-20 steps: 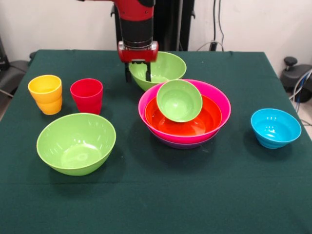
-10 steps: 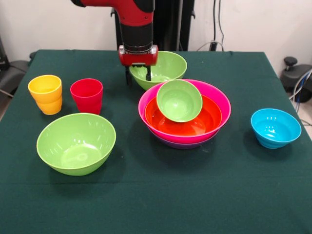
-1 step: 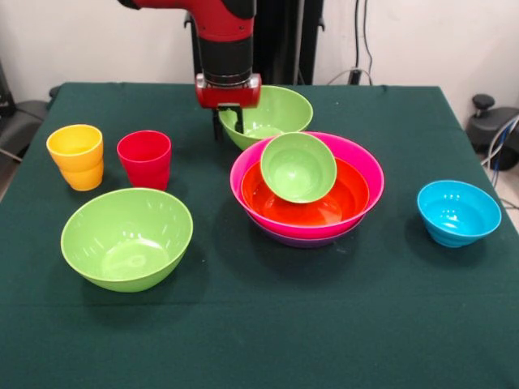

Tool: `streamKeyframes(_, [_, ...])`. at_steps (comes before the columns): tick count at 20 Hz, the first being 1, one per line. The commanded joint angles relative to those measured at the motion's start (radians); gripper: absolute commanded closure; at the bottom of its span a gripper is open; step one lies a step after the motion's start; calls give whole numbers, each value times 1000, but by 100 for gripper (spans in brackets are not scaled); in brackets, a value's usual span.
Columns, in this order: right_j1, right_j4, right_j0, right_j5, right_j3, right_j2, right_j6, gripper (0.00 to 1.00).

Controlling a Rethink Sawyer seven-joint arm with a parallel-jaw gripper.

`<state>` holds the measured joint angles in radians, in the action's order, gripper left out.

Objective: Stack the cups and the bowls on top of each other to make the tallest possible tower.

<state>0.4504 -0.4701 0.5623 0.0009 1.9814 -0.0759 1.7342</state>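
Front view shows the red and black arm [image 3: 220, 32] coming down at the upper centre of the frame, its gripper [image 3: 229, 123] straddling the left rim of a large lime green bowl [image 3: 272, 115]: one dark finger hangs outside the rim and the other inside, closing on the wall between them. This bowl sits just behind the tower, and whether it rests on the green tablecloth [image 3: 259, 324] or is slightly raised cannot be told.

At the centre of the frame stands the tower [image 3: 306, 190], a nest of three wide bowls: a purple bowl [image 3: 300, 238] lowest, showing only as a thin band under the hot pink bowl [image 3: 365, 166], and the orange bowl [image 3: 340, 198] inside the pink one. A small lime green bowl [image 3: 298, 167] lies tilted inside the orange bowl, its mouth turned toward the camera.

At lower left a second large green bowl [image 3: 126, 237] rests alone, upright. Above it, at left, the red cup [image 3: 144, 159] stands beside the yellow cup [image 3: 75, 150], which is nested in another yellow cup [image 3: 83, 175] beneath it. At right, well apart from the tower, sits the sky blue bowl [image 3: 458, 212].
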Motion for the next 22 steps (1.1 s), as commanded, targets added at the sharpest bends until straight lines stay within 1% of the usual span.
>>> streamKeyframes(1, [-10, -38, -8, -36, -68, -56, 82, 100])
streamKeyframes(9, [-6, -29, -13, -26, -73, -58, 83, 100])
streamKeyframes(12, [-3, -30, -15, -40, -61, -60, 90, 100])
streamKeyframes(13, [9, -30, -9, -39, -49, -72, 90, 100])
streamKeyframes(14, [27, -28, 3, -27, -30, -90, 88, 100])
streamKeyframes(15, [61, -20, 3, -21, -3, -95, 98, 100])
streamKeyframes(19, [252, 44, 24, 99, 123, -166, 104, 100])
streamKeyframes(22, [358, 94, 33, 166, 183, -203, 108, 100])
